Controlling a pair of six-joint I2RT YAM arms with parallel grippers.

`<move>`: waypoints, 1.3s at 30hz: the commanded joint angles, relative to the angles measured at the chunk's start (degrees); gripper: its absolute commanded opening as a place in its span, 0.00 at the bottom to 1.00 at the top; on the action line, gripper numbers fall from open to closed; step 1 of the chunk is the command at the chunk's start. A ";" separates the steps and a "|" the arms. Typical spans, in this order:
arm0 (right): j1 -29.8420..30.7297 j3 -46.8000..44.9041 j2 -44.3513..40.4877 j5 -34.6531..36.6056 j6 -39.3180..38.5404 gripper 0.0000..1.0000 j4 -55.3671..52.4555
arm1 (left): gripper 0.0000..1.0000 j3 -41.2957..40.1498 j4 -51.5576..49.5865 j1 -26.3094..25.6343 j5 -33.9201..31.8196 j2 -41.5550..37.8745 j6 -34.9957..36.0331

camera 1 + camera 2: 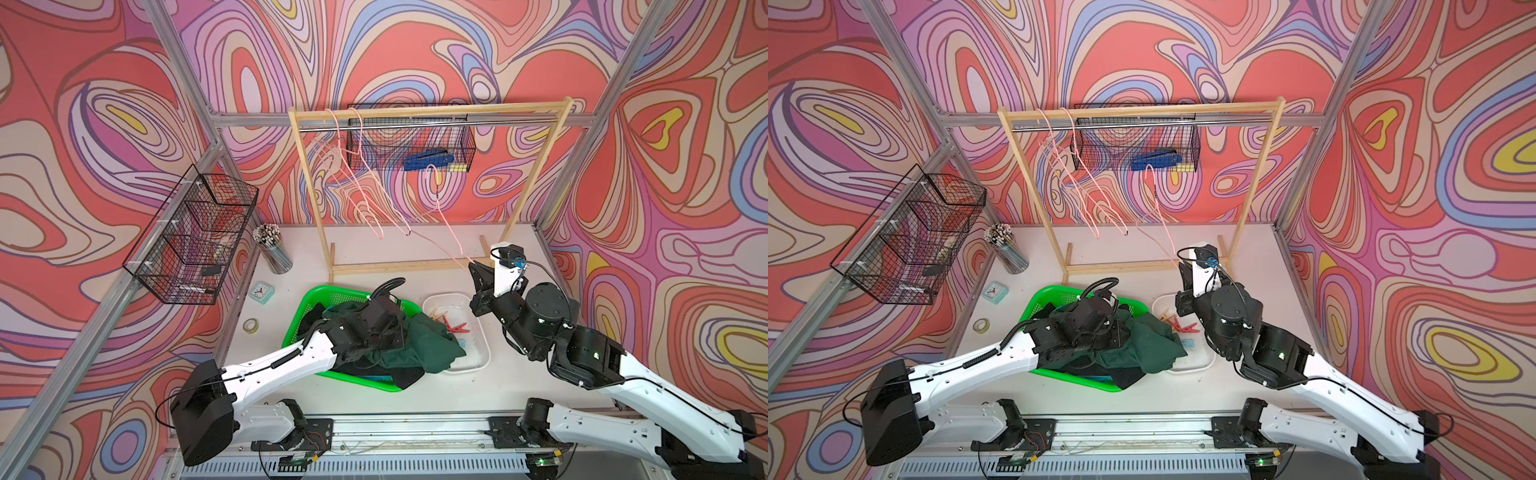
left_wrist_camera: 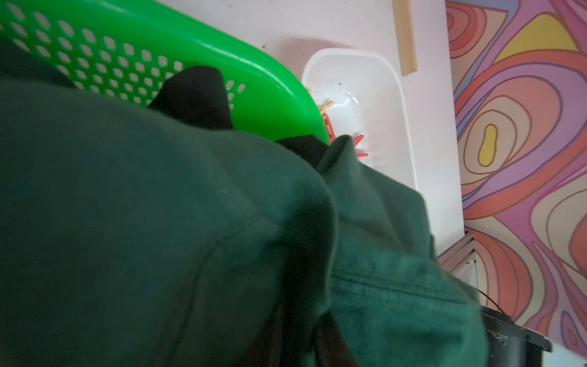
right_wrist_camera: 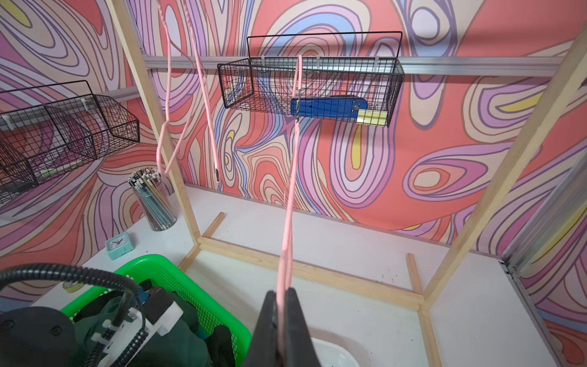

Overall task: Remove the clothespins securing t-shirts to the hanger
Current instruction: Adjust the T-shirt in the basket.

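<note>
Nearest, around 6 o'clock on the desk (image 1: 511, 384), the green basket (image 1: 309, 305) holds the t-shirts. The dark green t-shirt (image 1: 419, 345) is heaped on top and spills over the rim toward 3 o'clock, the black t-shirt (image 1: 409, 376) lies under it, and a sliver of turquoise cloth (image 1: 376, 377) shows at the near rim. The left claw (image 1: 392, 338) is sunk in the dark green cloth with its jaws hidden, so I cannot tell whether it is clenched or released. Just beside the basket at 3 o'clock, the white tray (image 1: 478, 361) carries the clothespins (image 1: 455, 325), red, yellow and light blue, lying loose; the green shirt's edge lies over the tray's side next to the basket. Farther off, toward 1 o'clock, the right claw (image 3: 281, 297) is clenched on the wire of a pink hanger (image 3: 288, 206), whose hook points upward. At 12 o'clock the wooden rack (image 1: 436, 110) carries two more pink hangers (image 3: 205, 98).
</note>
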 commanded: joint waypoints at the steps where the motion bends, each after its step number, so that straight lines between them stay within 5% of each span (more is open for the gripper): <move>1: -0.28 2.62 0.49 -0.53 -1.04 0.00 2.33 | 0.29 -1.91 -1.31 2.18 -0.24 1.22 0.90; 11: -0.18 6.43 1.25 -1.07 -3.97 0.00 4.75 | 0.39 -3.24 -3.09 5.58 -0.90 4.21 3.55; 39: -0.17 14.39 3.85 -2.92 -8.27 0.00 5.41 | 0.41 -2.03 -4.70 9.34 -0.97 18.80 7.67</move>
